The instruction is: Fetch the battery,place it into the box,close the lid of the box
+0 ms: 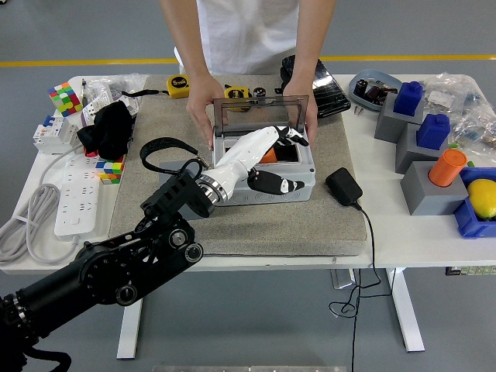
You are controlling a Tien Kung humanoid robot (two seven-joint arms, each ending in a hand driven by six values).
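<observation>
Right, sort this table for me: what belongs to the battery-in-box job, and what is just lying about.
Job:
- box
- its lid, held open by the person's hands
- orange item inside the box, probably the battery
- left hand

Lying about:
- tape measure
- power strip
- black adapter
- colour cube
- orange cylinder

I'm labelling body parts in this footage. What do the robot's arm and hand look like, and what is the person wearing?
The left arm is black, built of chunky segments with round silver-capped joints, and a black cable loops above its wrist. The left hand has a smooth white shell with black finger joints. The person's top is white and short-sleeved.
</observation>
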